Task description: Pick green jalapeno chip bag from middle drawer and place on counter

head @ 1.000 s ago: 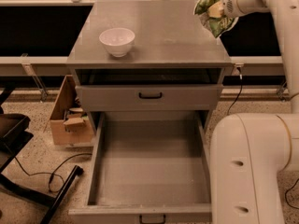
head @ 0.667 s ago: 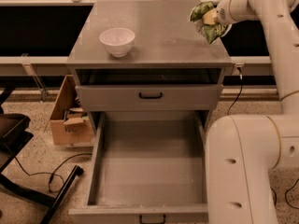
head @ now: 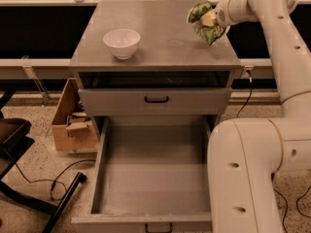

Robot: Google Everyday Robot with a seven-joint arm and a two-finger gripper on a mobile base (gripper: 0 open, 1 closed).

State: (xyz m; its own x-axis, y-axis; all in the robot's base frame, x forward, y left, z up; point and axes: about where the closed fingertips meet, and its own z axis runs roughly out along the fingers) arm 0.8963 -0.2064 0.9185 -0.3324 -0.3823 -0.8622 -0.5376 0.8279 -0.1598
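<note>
End effector [head: 209,19] clasps green jalapeno chip bag [head: 206,31] over counter [head: 165,40], right edge.

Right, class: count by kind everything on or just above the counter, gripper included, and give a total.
white bowl: 1, standing on the counter
green jalapeno chip bag: 1, held over the counter's right edge
gripper: 1, closed on the bag, top right
Total: 3

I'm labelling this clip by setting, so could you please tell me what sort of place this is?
Probably a lab or office test area: a grey cabinet with an open drawer, a cardboard box and cables on a speckled floor. The gripper holds a chip bag over the counter's right edge.
</note>
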